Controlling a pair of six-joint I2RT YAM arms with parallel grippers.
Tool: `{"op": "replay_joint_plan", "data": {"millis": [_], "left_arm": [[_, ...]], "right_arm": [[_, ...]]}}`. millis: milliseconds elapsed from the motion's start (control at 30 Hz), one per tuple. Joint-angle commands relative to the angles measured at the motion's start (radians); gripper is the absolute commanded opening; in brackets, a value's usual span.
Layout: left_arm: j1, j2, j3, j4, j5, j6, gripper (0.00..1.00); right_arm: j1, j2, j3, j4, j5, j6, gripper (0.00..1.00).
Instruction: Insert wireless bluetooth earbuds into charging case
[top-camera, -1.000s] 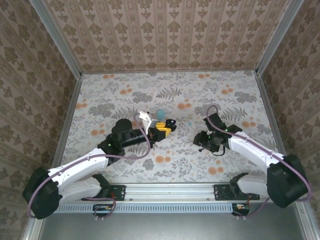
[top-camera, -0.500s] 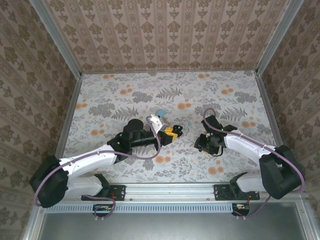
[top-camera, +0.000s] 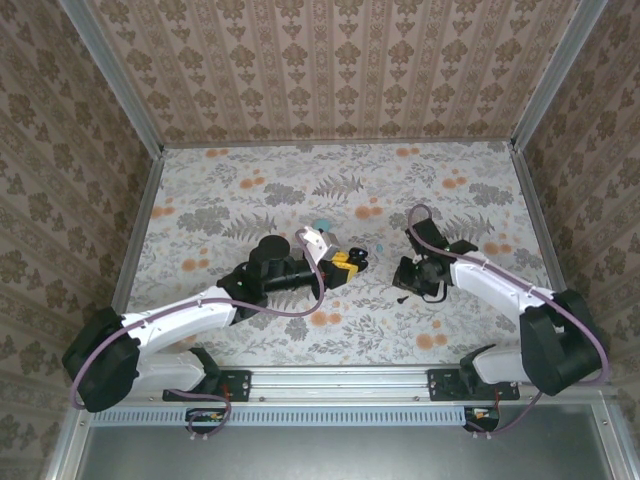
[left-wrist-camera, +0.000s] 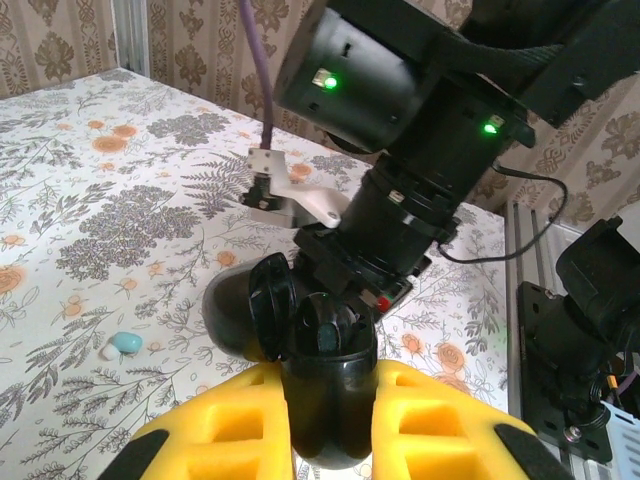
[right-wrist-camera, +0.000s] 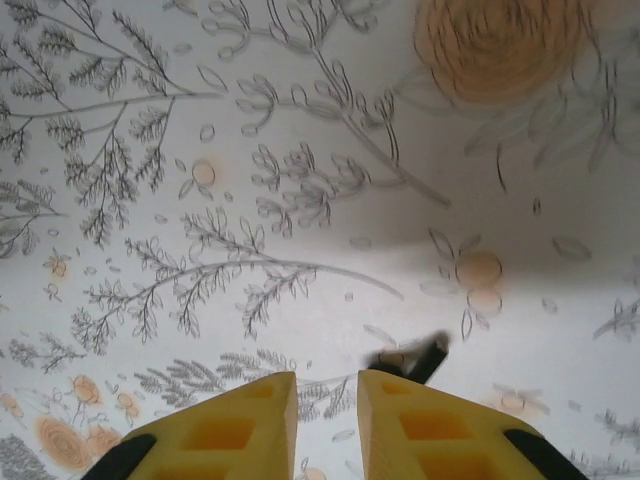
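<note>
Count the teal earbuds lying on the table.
1 certain: the teal earbud lies on the table, just right of the left gripper. A teal shape behind that gripper's wrist is partly hidden and could be another.

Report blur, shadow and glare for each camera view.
Top external: evenly lit and sharp, no glare. Left wrist: the charging case in the left gripper is fairly sharp; two green lights bloom on the right arm. Right wrist: blurred, worst at the orange flower print top right; a grey shadow band crosses the tablecloth above the right gripper.
</note>
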Motion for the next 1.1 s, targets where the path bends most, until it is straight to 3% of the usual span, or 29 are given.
{"op": "replay_joint_plan", "data": {"millis": [0, 300, 667, 1067], "left_arm": [[-0.011, -0.019, 0.028, -0.009, -0.010, 0.018, 0.00], [-0.017, -0.035, 0.027, -0.030, -0.033, 0.016, 0.00], [-0.025, -0.026, 0.027, -0.025, -0.031, 0.013, 0.00], [-0.027, -0.037, 0.010, -0.017, -0.034, 0.013, 0.00]], "right_arm": [[-0.016, 0.092, 0.050, -0.028, -0.008, -0.076, 0.21], [-0.027, 0.232, 0.060, -0.056, -0.048, -0.137, 0.16], [-0.047, 0.095, -0.060, -0.109, -0.031, -0.104, 0.16], [-0.045, -0.069, -0.168, -0.089, -0.102, -0.013, 0.17]]}}
